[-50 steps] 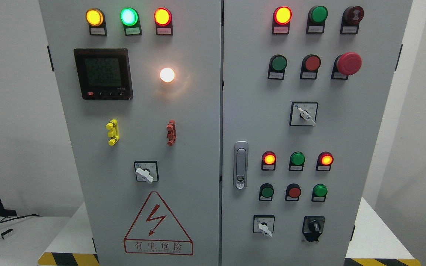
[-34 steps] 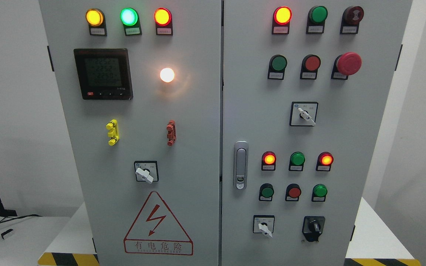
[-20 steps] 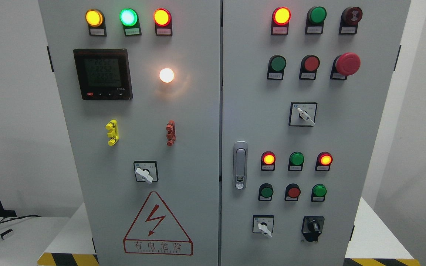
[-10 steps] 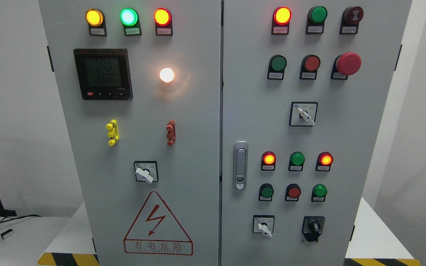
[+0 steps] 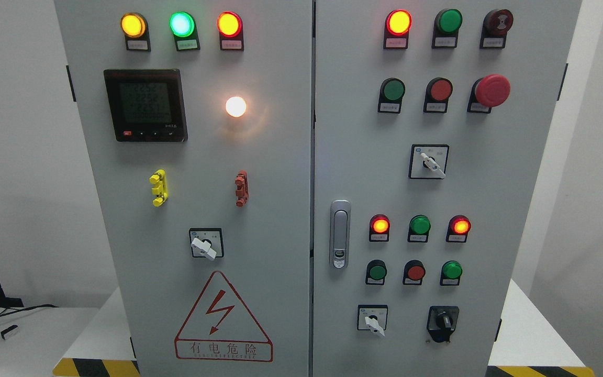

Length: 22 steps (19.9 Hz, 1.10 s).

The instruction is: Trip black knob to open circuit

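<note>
Nowhere in view is either hand, so finger state can't be told. Black knob sits low on cabinet's right door, beside white selector, untouched; indicator lamps lit — task under way, right hand already rising to reach, turn still left.

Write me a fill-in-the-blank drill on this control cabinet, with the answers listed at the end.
1. The black knob sits at the lower ____ corner of the right door.
2. Directly left of the black knob is a selector with a ____ handle.
3. The large mushroom button is coloured ____.
4. The warning triangle is on the ____ door.

Answers: right; white; red; left
</note>
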### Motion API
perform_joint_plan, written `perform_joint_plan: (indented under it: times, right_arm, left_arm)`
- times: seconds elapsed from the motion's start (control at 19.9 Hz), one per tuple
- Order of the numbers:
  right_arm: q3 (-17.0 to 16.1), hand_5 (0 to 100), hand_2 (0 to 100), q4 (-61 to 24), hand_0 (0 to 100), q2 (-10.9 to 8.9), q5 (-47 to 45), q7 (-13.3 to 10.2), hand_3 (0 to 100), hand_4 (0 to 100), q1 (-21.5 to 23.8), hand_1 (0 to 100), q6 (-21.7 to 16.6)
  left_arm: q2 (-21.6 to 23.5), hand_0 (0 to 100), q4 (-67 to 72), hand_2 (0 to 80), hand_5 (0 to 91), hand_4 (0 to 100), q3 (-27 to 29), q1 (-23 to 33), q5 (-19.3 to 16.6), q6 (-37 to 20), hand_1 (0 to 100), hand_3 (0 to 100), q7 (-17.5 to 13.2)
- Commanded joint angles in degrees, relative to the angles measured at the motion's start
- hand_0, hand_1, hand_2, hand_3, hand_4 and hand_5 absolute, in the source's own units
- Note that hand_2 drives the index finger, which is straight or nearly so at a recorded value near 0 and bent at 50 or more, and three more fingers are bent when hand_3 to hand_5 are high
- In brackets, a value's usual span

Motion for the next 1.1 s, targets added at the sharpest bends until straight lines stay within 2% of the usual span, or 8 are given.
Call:
perform_joint_plan:
  times: [0.0,0.05,0.1,0.4,0.65,0.85,1.0,1.05]
  right_arm:
    - [-2.2,31,21,-16.1,15,-12.98,-6.3,-7.3,45,36,2.4,41,-0.4]
    - [-2.2,33,22,-16.1,15,-15.63,-8.5,-9.2,46,37,2.3,41,-0.4]
    - [-2.3,33,22,-16.0,15,-16.53,-10.1,-9.7,47,38,2.0,42,-0.2]
    - [-5.2,39,24,-16.5,16,-16.1,-12.1,-10.2,50,44,-3.4,44,3.6]
    - [-8.5,41,25,-17.2,17,-15.84,-13.0,-10.3,51,46,-8.6,44,9.1]
    - [-9.2,41,25,-17.1,18,-15.75,-13.4,-10.3,52,46,-13.2,44,13.0]
    - [-9.3,41,26,-17.1,18,-11.46,-13.0,-9.7,52,47,-19.8,45,18.5]
    - [-9.2,42,26,-17.0,18,-11.01,-13.0,-9.6,52,47,-21.8,45,20.5]
  left_arm:
    - [0.0,12,0.0,0.0,0.0,0,0.0,0.0,-1.8,0.0,39,0,0.0]
    - [-0.1,12,0.0,0.0,0.0,0,0.0,0.0,-1.8,0.0,39,0,0.0]
    - [0.0,12,0.0,0.0,0.0,0,0.0,0.0,-1.8,0.0,39,0,0.0]
    - [0.0,12,0.0,0.0,0.0,0,0.0,0.0,-1.8,0.0,39,0,0.0]
    - [0.0,12,0.0,0.0,0.0,0,0.0,0.0,-1.8,0.0,39,0,0.0]
    - [0.0,12,0.0,0.0,0.0,0,0.0,0.0,-1.8,0.0,39,0,0.0]
    - [0.0,12,0.0,0.0,0.0,0,0.0,0.0,-1.8,0.0,39,0,0.0]
    - [-0.1,12,0.0,0.0,0.0,0,0.0,0.0,-1.8,0.0,39,0,0.0]
